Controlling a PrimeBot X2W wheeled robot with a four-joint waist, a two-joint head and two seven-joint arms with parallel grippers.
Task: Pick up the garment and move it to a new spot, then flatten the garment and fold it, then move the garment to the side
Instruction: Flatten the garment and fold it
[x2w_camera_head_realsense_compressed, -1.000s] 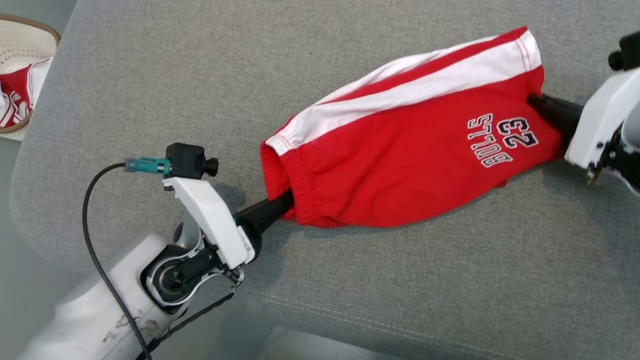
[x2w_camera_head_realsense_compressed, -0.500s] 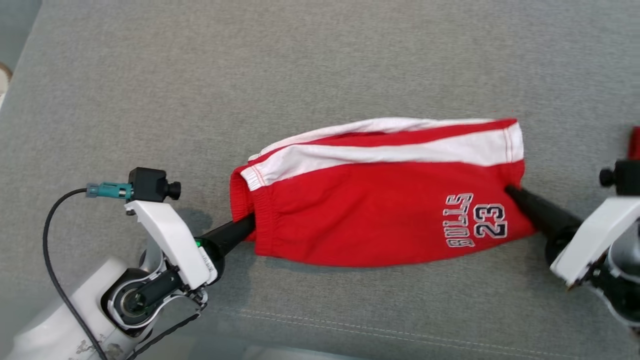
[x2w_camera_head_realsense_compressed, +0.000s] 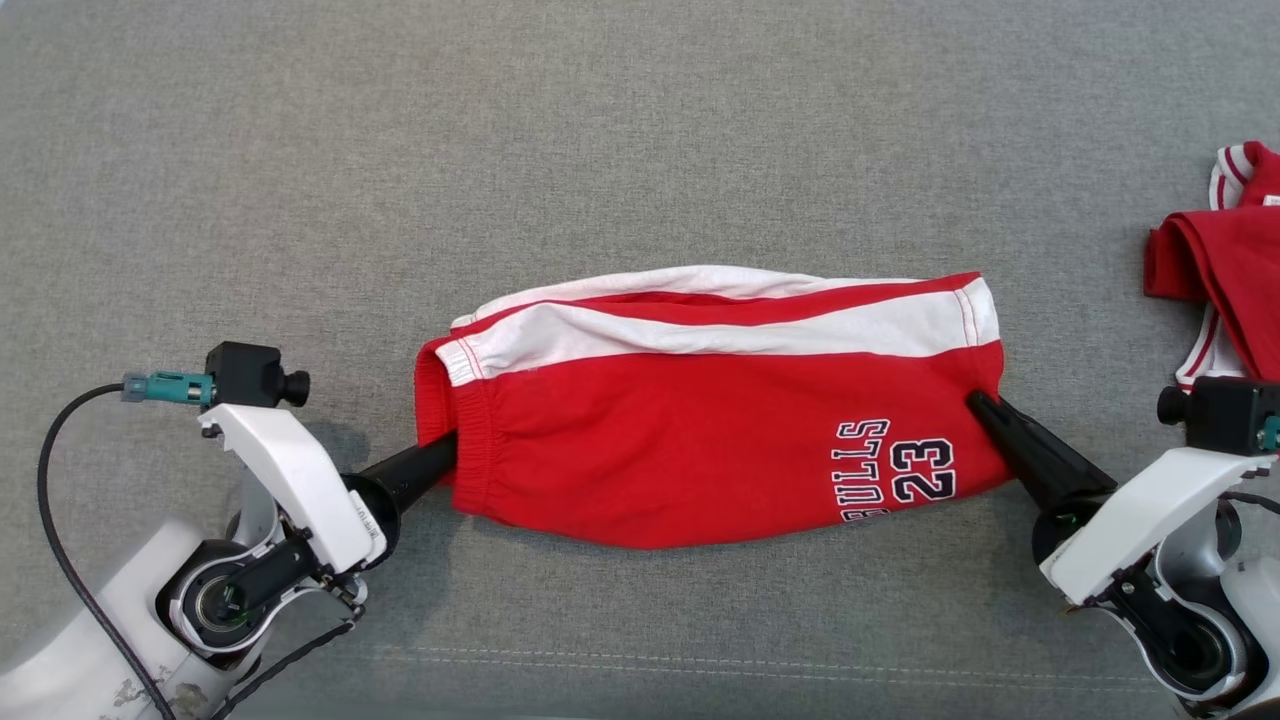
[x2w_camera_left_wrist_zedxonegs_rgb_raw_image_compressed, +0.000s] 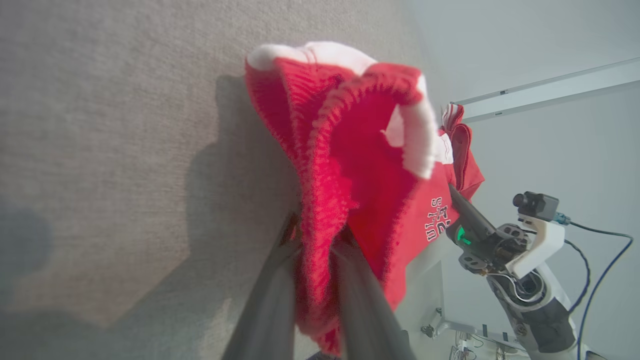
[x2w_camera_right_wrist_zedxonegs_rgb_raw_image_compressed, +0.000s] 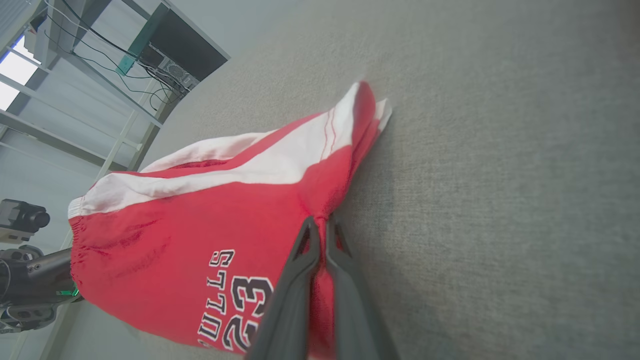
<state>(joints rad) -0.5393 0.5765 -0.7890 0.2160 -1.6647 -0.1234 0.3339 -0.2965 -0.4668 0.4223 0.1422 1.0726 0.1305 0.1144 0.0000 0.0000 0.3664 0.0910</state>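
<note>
The garment (x2w_camera_head_realsense_compressed: 700, 450) is a pair of red shorts with white side stripes and "BULLS 23" lettering, folded double and stretched left to right just over the grey cushion (x2w_camera_head_realsense_compressed: 600, 150). My left gripper (x2w_camera_head_realsense_compressed: 448, 452) is shut on its elastic waistband (x2w_camera_left_wrist_zedxonegs_rgb_raw_image_compressed: 320, 235) at the left end. My right gripper (x2w_camera_head_realsense_compressed: 978, 402) is shut on the hem (x2w_camera_right_wrist_zedxonegs_rgb_raw_image_compressed: 325, 220) at the right end. The lower edge sags between the two grips. In the left wrist view the waistband opening gapes above my fingers (x2w_camera_left_wrist_zedxonegs_rgb_raw_image_compressed: 270, 305).
A second red and white garment (x2w_camera_head_realsense_compressed: 1225, 260) lies bunched at the right edge of the cushion, close behind my right wrist. The cushion's stitched front seam (x2w_camera_head_realsense_compressed: 700, 665) runs along the bottom. Bare grey fabric spreads behind and to the left of the shorts.
The camera has swung right, bringing the second garment into view and losing the basket at the left. The shorts, held at both ends, have turned from slanted to level.
</note>
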